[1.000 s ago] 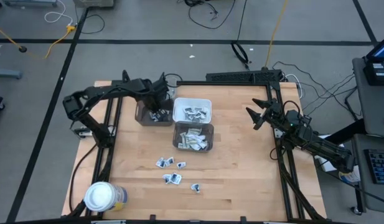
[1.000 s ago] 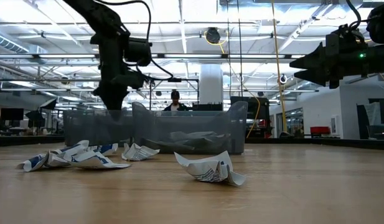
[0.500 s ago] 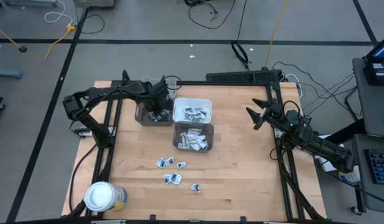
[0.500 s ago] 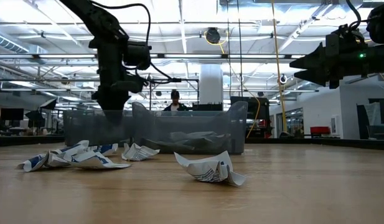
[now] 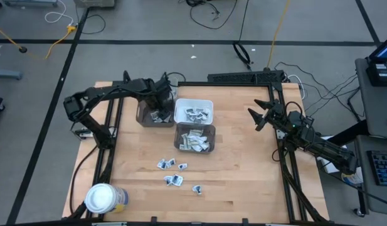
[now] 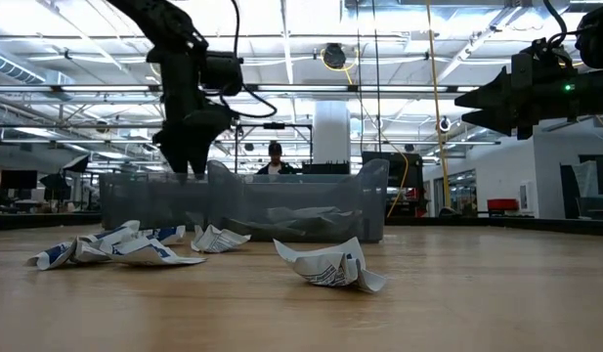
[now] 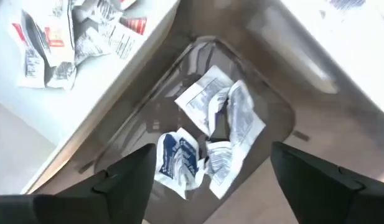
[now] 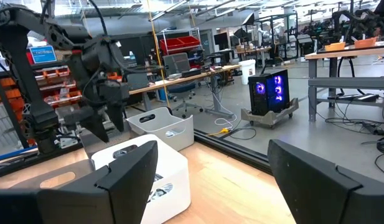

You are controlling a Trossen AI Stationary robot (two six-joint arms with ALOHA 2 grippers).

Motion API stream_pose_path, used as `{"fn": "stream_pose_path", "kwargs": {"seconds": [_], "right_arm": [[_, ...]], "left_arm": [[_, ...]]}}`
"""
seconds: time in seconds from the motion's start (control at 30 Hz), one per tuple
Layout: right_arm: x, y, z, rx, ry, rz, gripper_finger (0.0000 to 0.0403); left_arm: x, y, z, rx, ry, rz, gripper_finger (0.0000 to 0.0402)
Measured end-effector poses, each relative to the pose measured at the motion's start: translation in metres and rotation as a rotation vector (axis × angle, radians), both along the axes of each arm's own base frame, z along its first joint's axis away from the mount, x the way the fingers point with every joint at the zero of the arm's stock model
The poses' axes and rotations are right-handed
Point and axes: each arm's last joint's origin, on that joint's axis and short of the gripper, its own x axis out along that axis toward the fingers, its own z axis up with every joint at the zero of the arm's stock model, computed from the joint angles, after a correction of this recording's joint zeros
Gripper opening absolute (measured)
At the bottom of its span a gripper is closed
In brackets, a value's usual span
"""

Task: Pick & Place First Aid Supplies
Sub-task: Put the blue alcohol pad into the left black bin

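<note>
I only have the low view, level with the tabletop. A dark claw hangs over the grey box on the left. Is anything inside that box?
Observer: Yes. The left wrist view looks straight down into the grey bin, and a few crumpled packets, white with blue print, lie on its floor.
Operator: Is the claw holding one?
Observer: No. The left gripper is open above that bin, with nothing between its fingers.
Operator: Are there more boxes than the two I see?
Observer: Yes, four from above. A white bin sits beside that grey one, behind the second grey bin, and it also holds packets.
</note>
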Motion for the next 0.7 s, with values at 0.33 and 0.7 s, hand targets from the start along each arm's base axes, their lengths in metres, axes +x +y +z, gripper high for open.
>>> {"fn": "stream_pose_path", "kwargs": {"seconds": [0.33, 0.7], "right_arm": [[0.000, 0.000, 0.000, 0.000, 0.000, 0.000, 0.0297], [0.000, 0.000, 0.000, 0.000, 0.000, 0.000, 0.0297]], "left_arm": [[0.014, -0.027, 0.030, -0.034, 0.001, -0.102, 0.0327], [0.039, -0.119, 0.030, -0.103, 0.009, -0.364, 0.0304]]}}
